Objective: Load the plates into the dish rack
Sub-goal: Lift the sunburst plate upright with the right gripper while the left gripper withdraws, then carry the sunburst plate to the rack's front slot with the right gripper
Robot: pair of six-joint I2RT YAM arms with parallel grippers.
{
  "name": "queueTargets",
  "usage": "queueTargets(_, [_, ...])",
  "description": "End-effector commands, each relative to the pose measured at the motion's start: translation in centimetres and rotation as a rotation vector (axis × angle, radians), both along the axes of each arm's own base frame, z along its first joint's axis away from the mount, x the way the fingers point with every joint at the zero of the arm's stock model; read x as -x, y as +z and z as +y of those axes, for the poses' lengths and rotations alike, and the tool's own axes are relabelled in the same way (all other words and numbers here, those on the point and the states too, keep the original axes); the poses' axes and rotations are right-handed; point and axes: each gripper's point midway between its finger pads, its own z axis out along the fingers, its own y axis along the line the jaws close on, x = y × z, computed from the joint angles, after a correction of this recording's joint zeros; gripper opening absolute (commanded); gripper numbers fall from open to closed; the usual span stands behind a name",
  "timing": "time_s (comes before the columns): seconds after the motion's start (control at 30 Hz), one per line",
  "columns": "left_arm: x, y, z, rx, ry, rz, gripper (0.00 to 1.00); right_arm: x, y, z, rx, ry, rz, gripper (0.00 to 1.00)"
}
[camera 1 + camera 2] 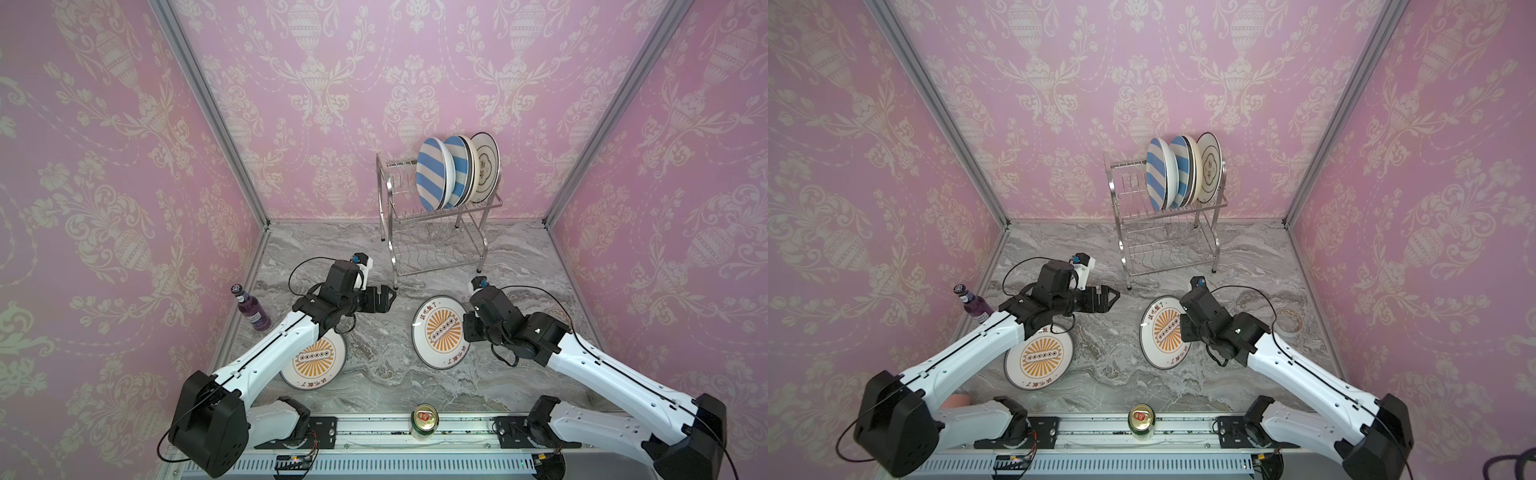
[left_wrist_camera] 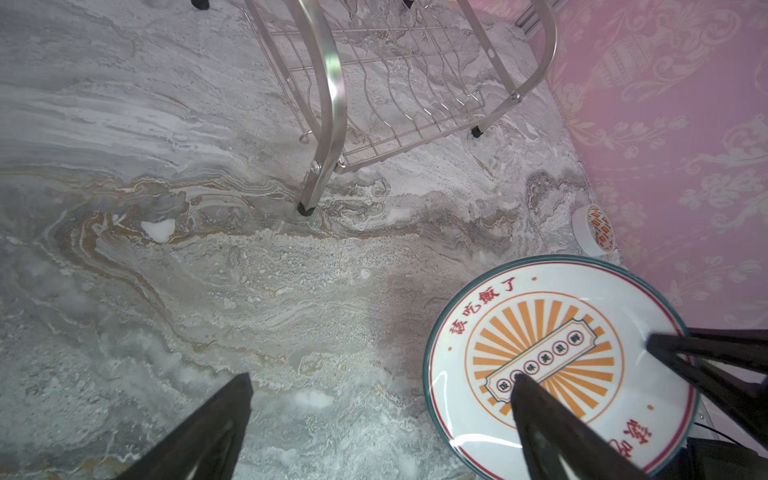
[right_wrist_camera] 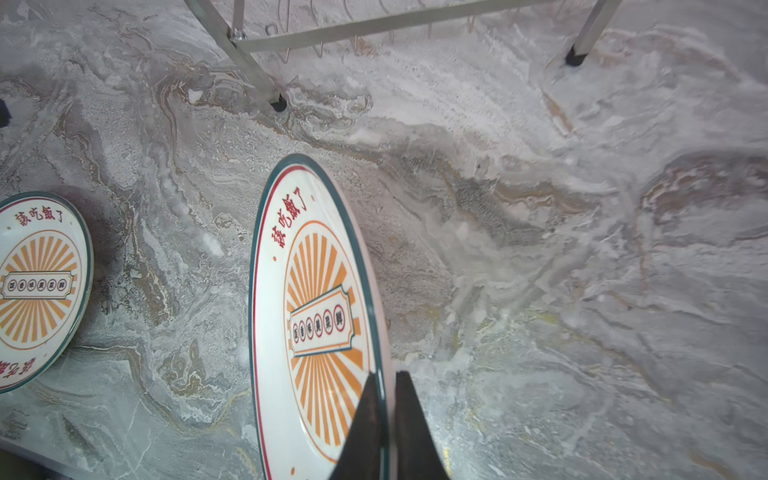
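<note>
The steel dish rack stands at the back, and several plates stand upright in its top tier: two blue-striped ones and a black-lined white one. Two orange sunburst plates are outside the rack. One lies flat on the marble table, partly under my left arm. The other is tilted in the air, and my right gripper is shut on its rim. My left gripper hovers open and empty, left of that plate, near a rack leg.
A purple bottle stands by the left wall. A green can stands at the table's front edge, between the arm bases. A roll of tape lies near the right wall. The rack's lower shelf holds nothing.
</note>
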Motion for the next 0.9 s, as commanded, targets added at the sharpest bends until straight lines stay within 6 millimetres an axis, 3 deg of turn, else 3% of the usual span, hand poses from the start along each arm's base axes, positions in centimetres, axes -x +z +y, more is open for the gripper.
queueTargets(0.0, [-1.6, 1.6, -0.2, -0.003, -0.013, -0.068, 0.99, -0.3, 4.3, -2.7, 0.125, -0.01, -0.088, 0.0])
queueTargets(0.23, [-3.4, 3.7, 0.6, 0.052, 0.019, -0.099, 0.99, -1.9, 14.7, -4.0, 0.21, -0.007, -0.278, 0.0])
queueTargets(0.4, [-4.5, 5.7, 2.2, 0.082, 0.052, -0.133, 0.99, -2.5, 21.4, -2.7, 0.165, 0.047, -0.382, 0.0])
queueTargets(0.67, [-5.6, 7.2, 3.7, 0.103, 0.072, -0.167, 0.99, -5.0, 29.5, 1.0, 0.11, 0.091, -0.556, 0.0])
queueTargets(0.87, [-5.4, 7.0, 3.9, 0.111, 0.07, -0.147, 0.99, -8.6, 34.4, 2.2, 0.137, -0.073, -0.748, 0.0])
